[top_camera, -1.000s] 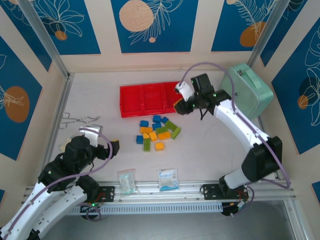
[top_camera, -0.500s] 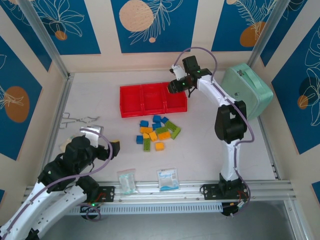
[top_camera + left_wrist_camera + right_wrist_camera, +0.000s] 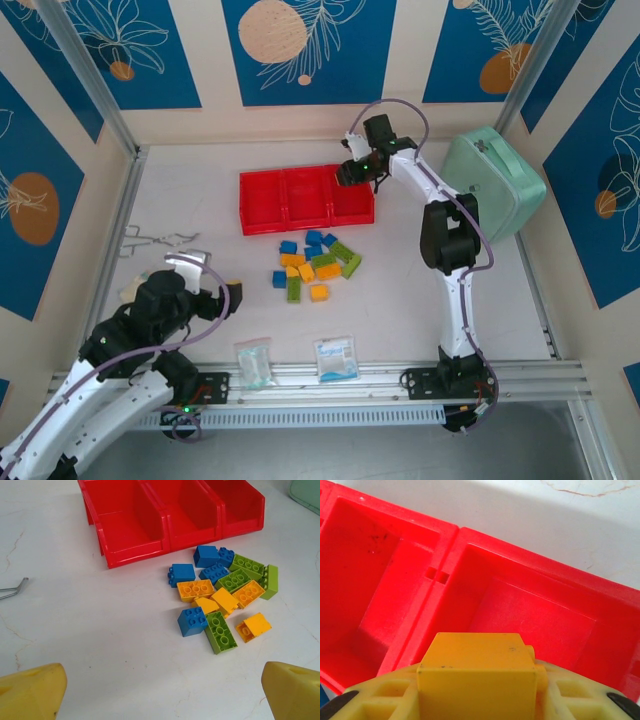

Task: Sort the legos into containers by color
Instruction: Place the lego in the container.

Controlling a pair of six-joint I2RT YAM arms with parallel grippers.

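Observation:
My right gripper (image 3: pixel 352 175) is shut on an orange-yellow lego (image 3: pixel 477 675) and hangs over the right-hand bin of the red containers (image 3: pixel 265 200). In the right wrist view the brick sits between my fingers above a bare red compartment (image 3: pixel 535 615). The other legos (image 3: pixel 315 265), in blue, green and orange-yellow, lie in a loose pile on the table in front of the tray. In the left wrist view the pile (image 3: pixel 220 597) lies ahead of my left gripper (image 3: pixel 162 695), which is wide open over bare table at the near left. All three bins (image 3: pixel 130 530) look bare.
A mint green zip case (image 3: pixel 495 180) stands at the right, beside the right arm. Two clear packets (image 3: pixel 254 360) (image 3: pixel 336 358) lie near the front edge. A bent metal wire piece (image 3: pixel 155 240) lies at the left.
The right arm swung from just right of the tray to above its right bin, carrying the orange-yellow lego, and is still moving slowly there. The left arm barely shifted.

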